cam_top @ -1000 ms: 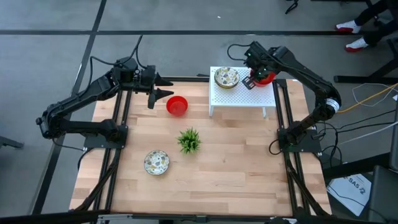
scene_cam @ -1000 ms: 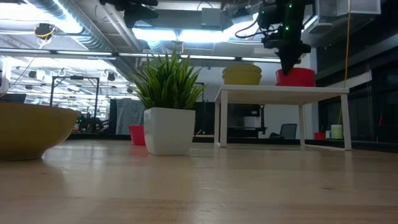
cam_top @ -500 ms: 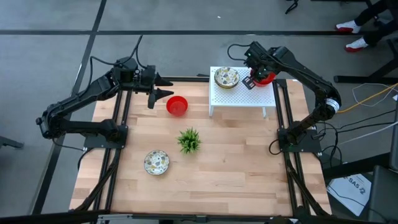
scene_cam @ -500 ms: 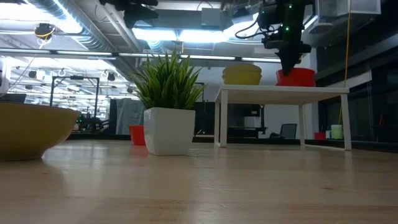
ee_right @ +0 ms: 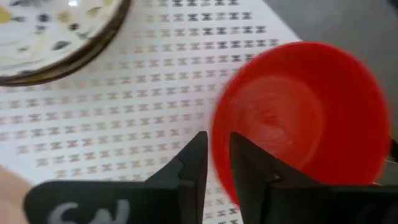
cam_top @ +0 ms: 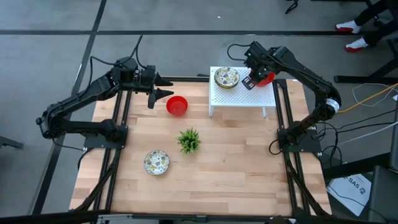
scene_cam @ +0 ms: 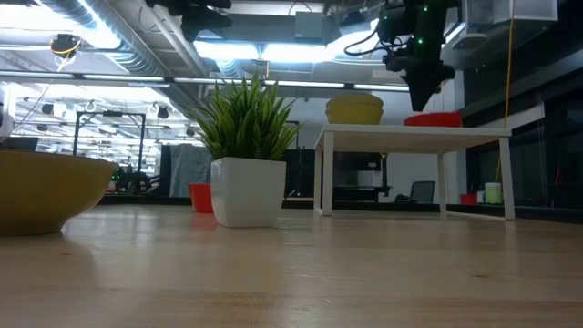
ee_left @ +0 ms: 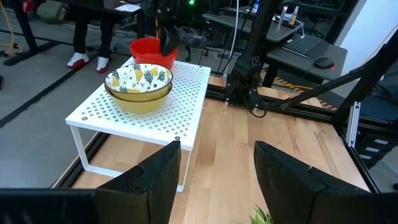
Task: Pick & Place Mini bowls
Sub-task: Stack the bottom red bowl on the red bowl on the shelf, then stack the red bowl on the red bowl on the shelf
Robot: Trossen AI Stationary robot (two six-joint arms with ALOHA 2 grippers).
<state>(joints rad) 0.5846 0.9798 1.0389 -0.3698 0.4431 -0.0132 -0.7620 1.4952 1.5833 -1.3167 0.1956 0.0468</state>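
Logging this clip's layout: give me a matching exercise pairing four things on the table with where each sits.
1. red bowl under the right gripper
2. other red bowl
3. stacked patterned bowls
4. single patterned bowl

A. bare tabletop, near edge
B. white rack, right side
C. tabletop, by the left gripper
D. rack, left side

Pairs: 1-B, 2-C, 3-D, 4-A

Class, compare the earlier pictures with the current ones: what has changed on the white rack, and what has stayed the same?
The right pincer has loosened off the red bowl, which has dropped lower and now sits on the white rack; the pincer hangs just above it. Unchanged: the stacked speckled bowls, the plant, the table's red bowl, the near speckled bowl, the left pincer.
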